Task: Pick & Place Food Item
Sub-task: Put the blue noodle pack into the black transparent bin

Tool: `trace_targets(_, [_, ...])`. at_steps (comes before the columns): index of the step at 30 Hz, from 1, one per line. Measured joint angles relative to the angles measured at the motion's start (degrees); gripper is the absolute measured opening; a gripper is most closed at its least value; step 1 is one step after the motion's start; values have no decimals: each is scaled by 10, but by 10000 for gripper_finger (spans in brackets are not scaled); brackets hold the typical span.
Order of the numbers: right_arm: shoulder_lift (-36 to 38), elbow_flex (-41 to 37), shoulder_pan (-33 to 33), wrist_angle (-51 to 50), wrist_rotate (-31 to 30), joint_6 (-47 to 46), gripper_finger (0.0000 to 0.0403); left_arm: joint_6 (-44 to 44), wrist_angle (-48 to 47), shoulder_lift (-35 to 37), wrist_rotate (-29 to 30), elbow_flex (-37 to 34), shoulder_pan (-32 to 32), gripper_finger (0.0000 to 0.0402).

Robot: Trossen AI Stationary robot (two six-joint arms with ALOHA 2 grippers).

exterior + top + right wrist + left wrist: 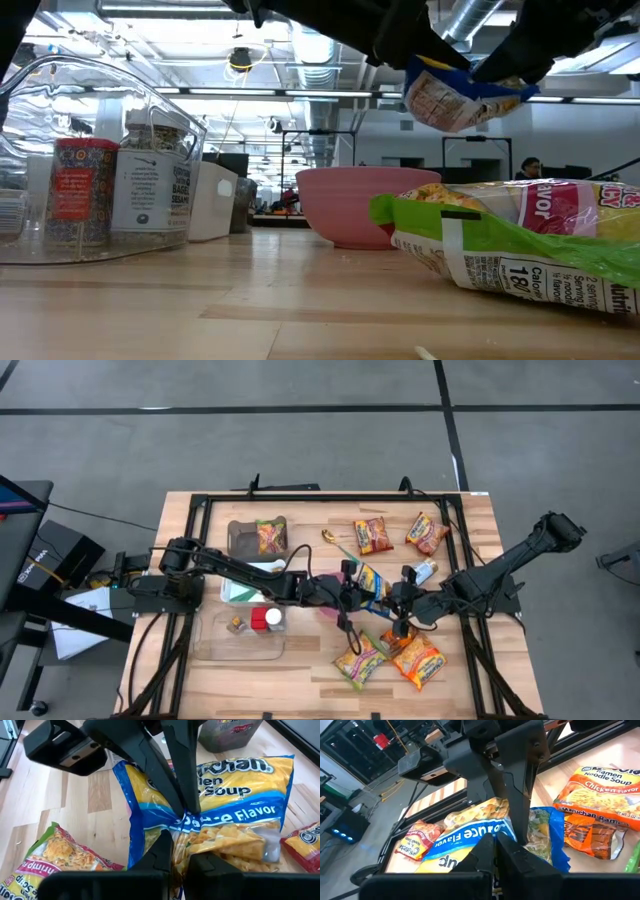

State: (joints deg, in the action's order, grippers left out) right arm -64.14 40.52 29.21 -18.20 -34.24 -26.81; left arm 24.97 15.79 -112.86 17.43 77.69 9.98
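A blue and yellow ramen packet point(235, 795) hangs in the air between my two arms over the middle of the table, and shows in the low view as the packet point(455, 98) well above the tabletop. My left gripper point(495, 851) is shut on it from the table's left. My right gripper point(180, 856) is shut on it from the right. A pink bowl point(365, 205) stands on the table below and behind them. In the high view the grippers point(352, 592) point(392, 600) meet at the packet point(370, 580). My left gripper pinches the packet's wrapper between its two fingers at the blue band point(186, 816) across its middle. The fingers come nearly level from the table's left. The film bunches there, and the packet is lifted clear. My right gripper pinches the crumpled wrapper point(197, 842) between its two fingers, close beside the left gripper's hold. The fingers slant down from the table's right. The packet hangs clear of the table, its film gathered into folds at the pinch.
Several ramen packets lie around: two at the far side point(373, 535) point(427, 532), a green one point(360, 660) and orange ones point(420, 662) near the front. A clear bin with spice jars point(250, 628) stands at the left, another bin point(258, 537) behind it.
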Motion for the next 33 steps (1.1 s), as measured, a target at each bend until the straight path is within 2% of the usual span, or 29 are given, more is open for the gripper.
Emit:
trace_targets(8, [0,0,15,5,-1,18,29,-4,3,0,-28,0,0,2])
trace_targets(14, [0,0,20,6,-27,19,87,-4,1,-1,-24,0,-1,1])
trace_targets(20, [0,2,20,6,-31,14,175,-3,-11,-1,-16,0,-6,0])
trace_targets(25, [2,6,19,4,-45,5,244,5,-52,-3,15,-2,-12,1])
trace_targets(28, [2,5,19,-1,-44,4,265,5,-62,1,19,-2,-18,1])
trace_targets(33, [11,4,22,-6,-38,4,271,5,-66,14,23,-2,-25,1])
